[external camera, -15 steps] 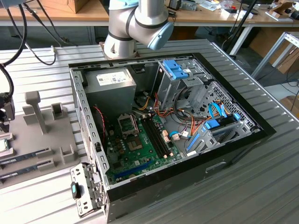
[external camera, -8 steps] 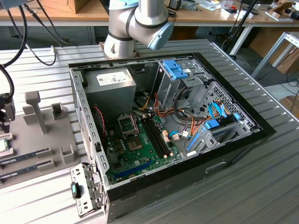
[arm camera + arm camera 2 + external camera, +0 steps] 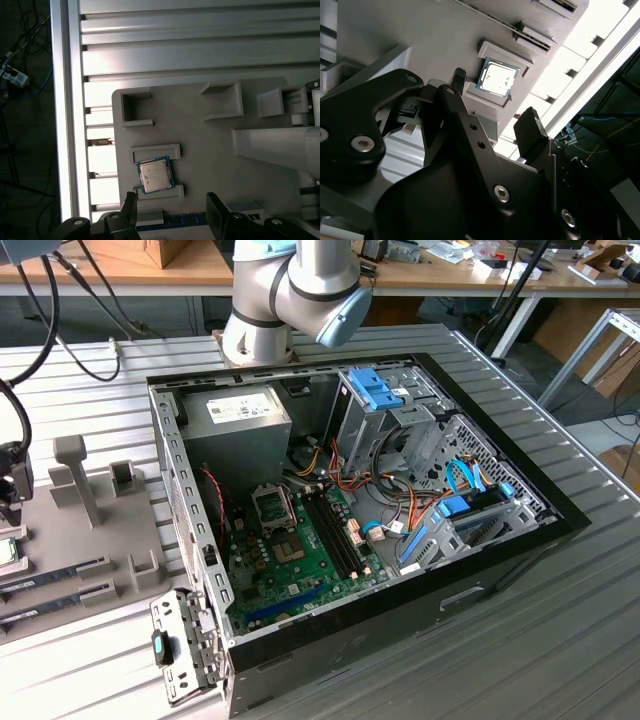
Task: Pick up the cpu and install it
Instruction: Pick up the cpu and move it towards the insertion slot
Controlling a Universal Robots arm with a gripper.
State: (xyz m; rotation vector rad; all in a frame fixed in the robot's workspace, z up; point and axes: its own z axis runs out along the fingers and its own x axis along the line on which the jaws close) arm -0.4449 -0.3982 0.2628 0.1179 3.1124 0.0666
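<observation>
I see the cpu (image 3: 155,175), a flat square with a shiny metal lid and thin green rim. It lies in a shallow nest between two raised lips of the matte grey holder (image 3: 200,150). The gripper (image 3: 172,210) hangs over it without touching, black fingers apart and empty, their bases cut off from view. Bare holder surrounds the nest, and the ribbed aluminium desk (image 3: 200,45) ends nearby.

The computer case (image 3: 400,630) lies on the table (image 3: 560,640), with the fixture plate (image 3: 60,530) beside it on the exterior view's left. In both wrist views the cpu (image 3: 155,175) (image 3: 496,80) sits on that plate between two raised ledges. The gripper (image 3: 171,196) seems to hang just over it, apart from it.
</observation>
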